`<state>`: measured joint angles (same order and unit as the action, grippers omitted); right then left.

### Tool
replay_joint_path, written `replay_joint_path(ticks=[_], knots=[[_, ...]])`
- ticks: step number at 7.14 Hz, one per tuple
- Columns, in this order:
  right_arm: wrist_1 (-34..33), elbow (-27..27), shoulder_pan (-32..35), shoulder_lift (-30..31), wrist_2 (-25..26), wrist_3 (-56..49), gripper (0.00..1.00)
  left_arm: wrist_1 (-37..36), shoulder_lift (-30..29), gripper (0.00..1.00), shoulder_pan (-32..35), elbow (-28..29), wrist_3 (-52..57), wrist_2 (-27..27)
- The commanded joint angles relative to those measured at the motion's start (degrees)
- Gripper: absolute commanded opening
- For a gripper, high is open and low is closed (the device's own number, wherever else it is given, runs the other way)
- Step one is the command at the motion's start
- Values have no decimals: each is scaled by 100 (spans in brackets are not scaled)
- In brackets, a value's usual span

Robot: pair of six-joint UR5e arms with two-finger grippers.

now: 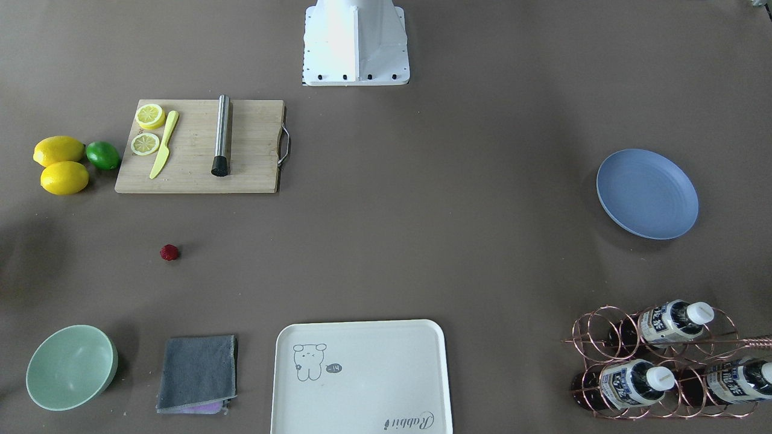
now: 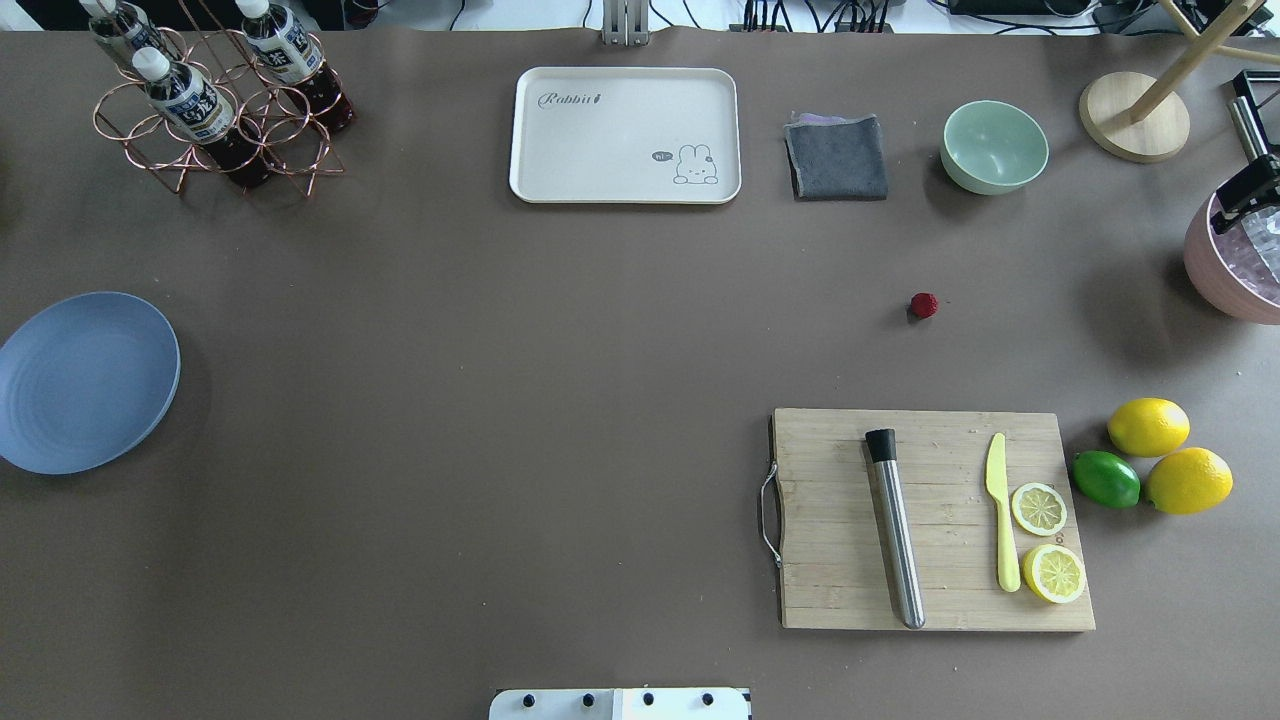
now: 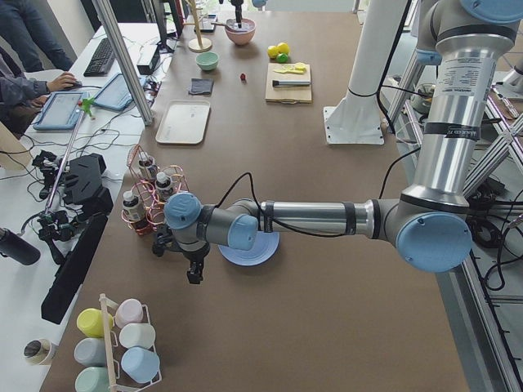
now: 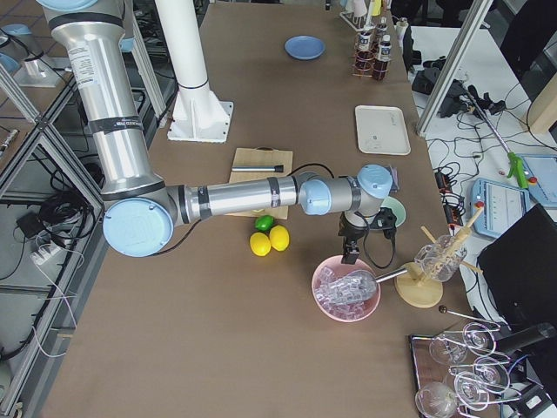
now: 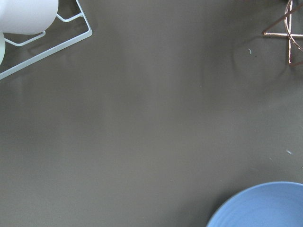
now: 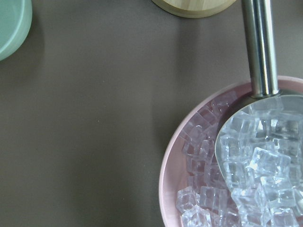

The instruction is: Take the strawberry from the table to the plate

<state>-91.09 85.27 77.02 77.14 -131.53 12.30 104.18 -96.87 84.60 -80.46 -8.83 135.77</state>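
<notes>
The strawberry (image 1: 169, 252) (image 2: 924, 305) (image 3: 243, 77), small and dark red, lies alone on the table (image 1: 422, 241) between the cutting board and the green bowl. Far across the table rests the blue-grey plate (image 1: 647, 194) (image 2: 85, 380) (image 5: 265, 208), with nothing on it. My left gripper (image 3: 194, 279) hangs beside the plate (image 3: 260, 253), near the bottle rack; I cannot tell whether it is open or shut. My right gripper (image 4: 348, 258) hovers at the pink ice bowl's edge, a good way from the strawberry; I cannot tell its state either. Neither wrist view shows fingers.
A cutting board (image 2: 830, 580) carries a steel muddler, a yellow knife and lemon slices; lemons and a lime (image 2: 1105, 478) lie beside it. A green bowl (image 2: 994, 146), grey cloth (image 2: 837, 157), cream tray (image 2: 624, 134), bottle rack (image 2: 215, 110) and pink ice bowl (image 6: 189, 156) line the edges.
</notes>
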Motion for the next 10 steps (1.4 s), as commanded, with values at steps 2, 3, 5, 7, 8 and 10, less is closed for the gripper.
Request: replay_joint_path(ticks=[2, 3, 5, 7, 8, 10], knots=[[4, 52, -2, 11, -13, 0, 100, 480, 274, 97, 4, 13, -23, -455], [4, 60, -2, 3, -13, 0, 100, 480, 300, 97, 13, 39, -5, -455], [4, 86, -2, 3, -13, 0, 100, 471, 318, 97, 4, 56, -5, -464], [4, 148, 6, 11, -4, 26, 100, 427, 310, 97, 13, -5, -49, -455], [4, 174, 6, 11, -4, 26, 100, 427, 309, 97, 13, -74, -75, -455], [4, 175, -2, 29, -13, 18, 100, 436, 353, 97, 4, -285, -58, -385]])
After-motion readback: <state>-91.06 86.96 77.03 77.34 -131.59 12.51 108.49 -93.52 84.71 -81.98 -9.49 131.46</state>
